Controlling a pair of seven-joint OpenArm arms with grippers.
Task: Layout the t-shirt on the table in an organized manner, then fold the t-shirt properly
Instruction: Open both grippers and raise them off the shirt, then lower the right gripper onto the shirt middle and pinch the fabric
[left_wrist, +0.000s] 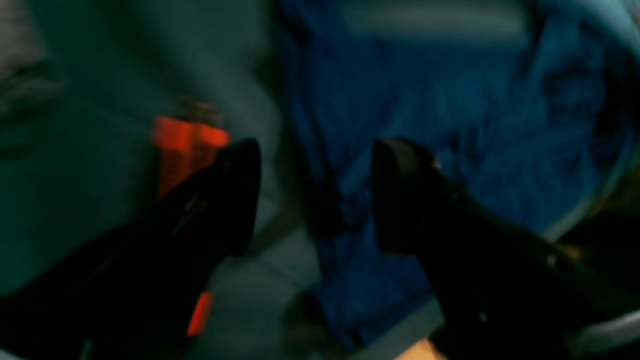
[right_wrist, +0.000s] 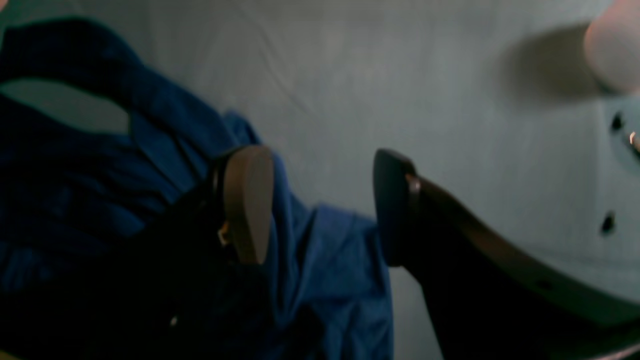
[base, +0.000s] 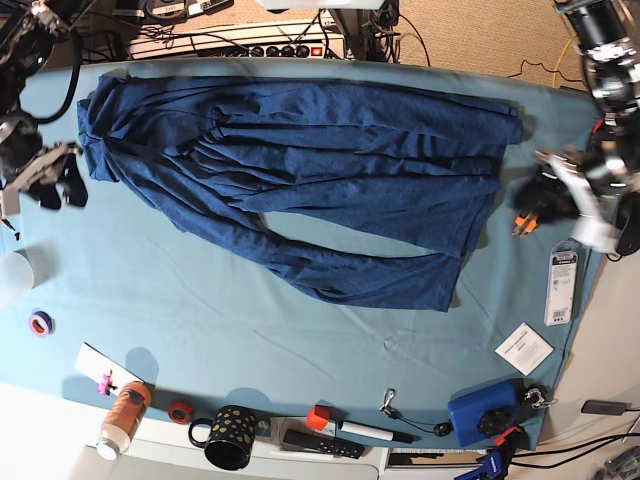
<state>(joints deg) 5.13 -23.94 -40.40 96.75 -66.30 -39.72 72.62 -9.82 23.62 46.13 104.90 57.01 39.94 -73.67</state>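
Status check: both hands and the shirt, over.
Left hand open, empty. Right hand open, empty. Dark navy-blue fabric t-shirt stretched across teal-clothed table, still wrinkled, unfolded. Nothing on it.

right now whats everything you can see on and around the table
t-shirt: 1, dark navy, spread wrinkled across far half of table
mug: 1, black with dots, near edge
bottle: 1, orange, near edge
tape rolls: 2, purple and red, near side
marker: 1, white, near edge
blue box: 1, near corner
white card: 1, beside box
power strip: 1, white, behind table
left gripper: open, empty
right gripper: open, empty
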